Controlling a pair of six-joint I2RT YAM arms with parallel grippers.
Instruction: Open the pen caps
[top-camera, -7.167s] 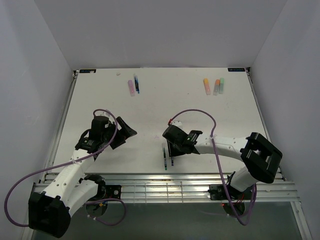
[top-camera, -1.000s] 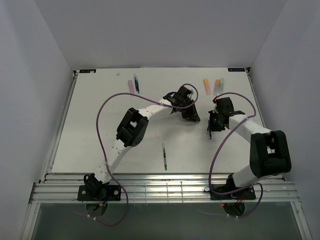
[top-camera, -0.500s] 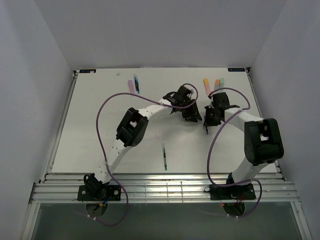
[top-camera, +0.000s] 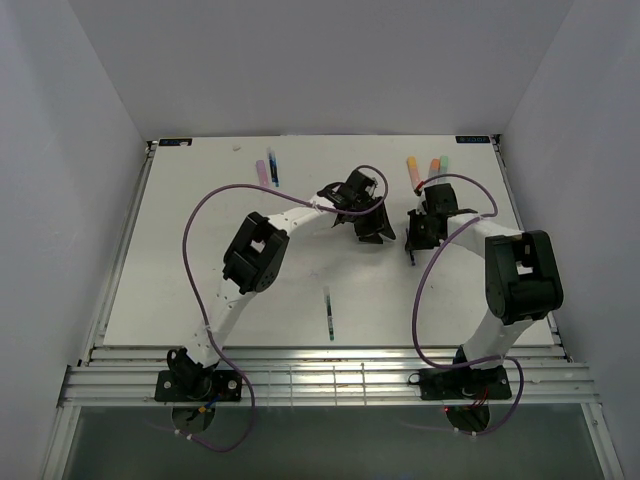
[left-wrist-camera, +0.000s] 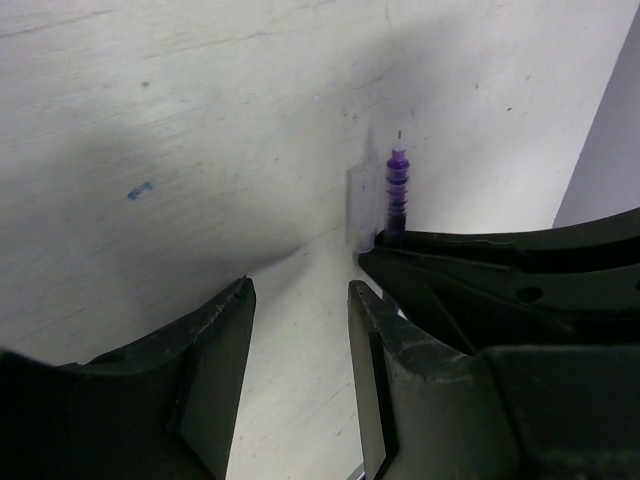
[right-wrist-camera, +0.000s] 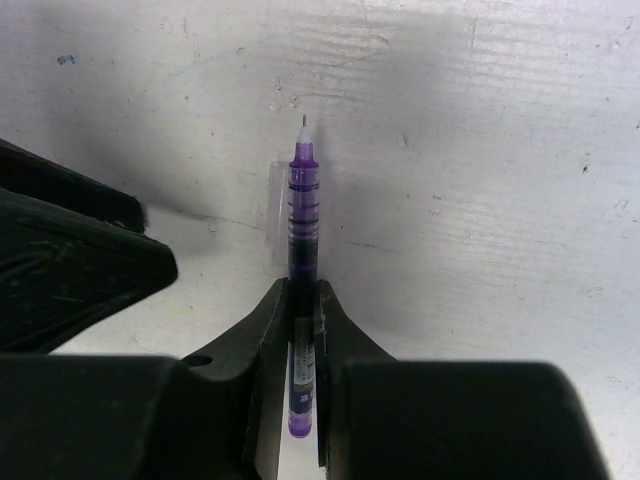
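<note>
My right gripper (right-wrist-camera: 300, 285) is shut on a thin purple pen (right-wrist-camera: 302, 200). The pen's fine tip is bare and points along the table. A pale translucent strip (right-wrist-camera: 278, 215) lies along the pen; I cannot tell what it is. In the top view the right gripper (top-camera: 412, 240) is right of the table's centre, and the left gripper (top-camera: 378, 232) is close beside it. The left gripper (left-wrist-camera: 300, 300) is open and empty, and the held pen (left-wrist-camera: 395, 190) shows just past it. A second thin dark pen (top-camera: 329, 315) lies near the front. No loose pen cap shows.
A pink marker (top-camera: 262, 172) and a slim blue pen (top-camera: 272, 166) lie at the back left. Yellow-orange (top-camera: 413, 172), orange (top-camera: 433, 167) and mint (top-camera: 444, 164) markers lie at the back right, just behind the right gripper. Purple cables (top-camera: 200, 230) loop over both arms.
The right gripper has moved back with the pen, closer to the left gripper. Earlier two dark pens lay near the front; one is there now.
</note>
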